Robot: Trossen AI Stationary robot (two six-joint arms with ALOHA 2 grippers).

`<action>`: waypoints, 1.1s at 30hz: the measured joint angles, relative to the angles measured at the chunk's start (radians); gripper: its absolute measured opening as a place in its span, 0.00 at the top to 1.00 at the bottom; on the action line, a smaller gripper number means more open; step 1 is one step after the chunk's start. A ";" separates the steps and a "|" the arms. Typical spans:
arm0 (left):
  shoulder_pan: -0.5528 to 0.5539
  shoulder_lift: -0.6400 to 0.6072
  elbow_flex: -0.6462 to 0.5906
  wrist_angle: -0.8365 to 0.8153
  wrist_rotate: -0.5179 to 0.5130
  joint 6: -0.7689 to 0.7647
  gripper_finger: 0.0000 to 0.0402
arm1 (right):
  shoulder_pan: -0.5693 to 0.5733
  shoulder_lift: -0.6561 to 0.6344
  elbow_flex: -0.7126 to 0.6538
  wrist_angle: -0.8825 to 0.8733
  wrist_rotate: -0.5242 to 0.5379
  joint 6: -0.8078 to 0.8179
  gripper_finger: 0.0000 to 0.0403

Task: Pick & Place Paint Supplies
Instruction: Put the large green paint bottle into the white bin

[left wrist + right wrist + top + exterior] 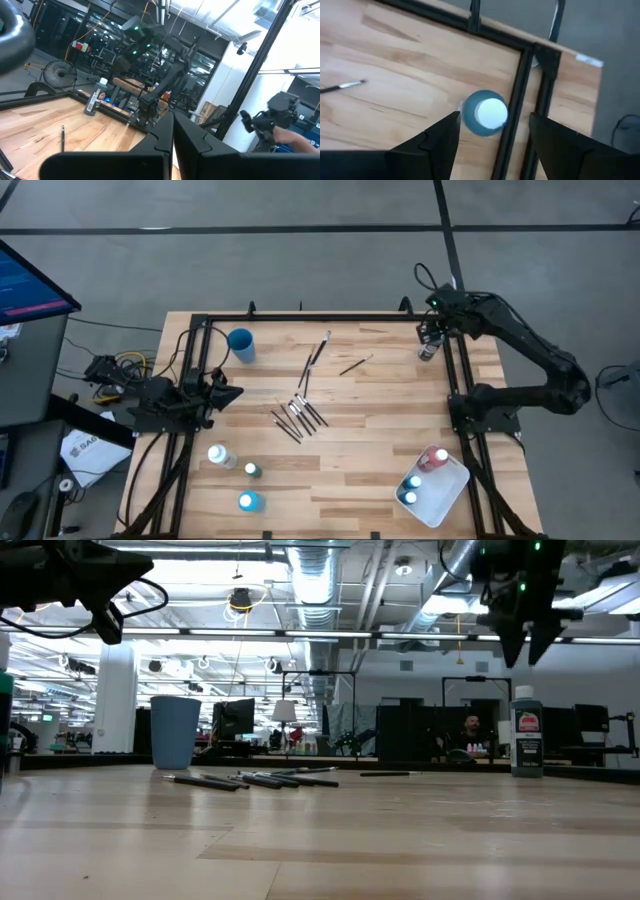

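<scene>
A paint bottle with a white cap (491,112) stands upright on the table at its far right corner, beside the black frame rail. My right gripper (493,119) hangs open above it, its fingers apart on either side and clear of the bottle (527,745). Several dark-handled brushes (300,416) lie mid-table, with a few more (316,355) farther back. Three more bottles (220,456) sit near left. My left gripper (228,392) is shut with nothing in it, at the table's left side.
A white tray (452,490) at the near right holds three small bottles. A blue cup (241,343) stands at the far left. Black frame rails (455,370) run along the table's edges. The middle of the table near the front is bare wood.
</scene>
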 joint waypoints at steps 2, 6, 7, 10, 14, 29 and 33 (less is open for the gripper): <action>0.000 0.000 0.000 0.000 0.000 0.000 0.99 | -0.038 0.000 -0.048 0.056 -0.017 -0.015 0.43; 0.000 0.000 0.000 0.000 0.000 0.000 0.99 | -0.054 0.000 -0.082 0.125 -0.016 -0.029 0.43; 0.000 0.000 0.000 0.000 0.000 0.000 0.99 | -0.053 0.004 -0.087 0.137 -0.027 -0.030 0.43; 0.000 0.000 0.000 0.000 0.000 0.000 0.99 | -0.059 0.016 -0.113 0.149 -0.064 -0.027 0.44; 0.000 0.000 0.000 0.000 0.000 0.000 0.99 | -0.070 0.014 -0.145 0.169 -0.062 -0.032 0.46; 0.000 0.000 0.000 0.005 0.000 0.000 0.99 | -0.065 0.013 -0.165 0.183 -0.065 -0.030 0.73; 0.000 0.000 0.000 0.007 0.000 0.000 0.99 | -0.065 0.013 -0.165 0.184 -0.065 -0.030 0.73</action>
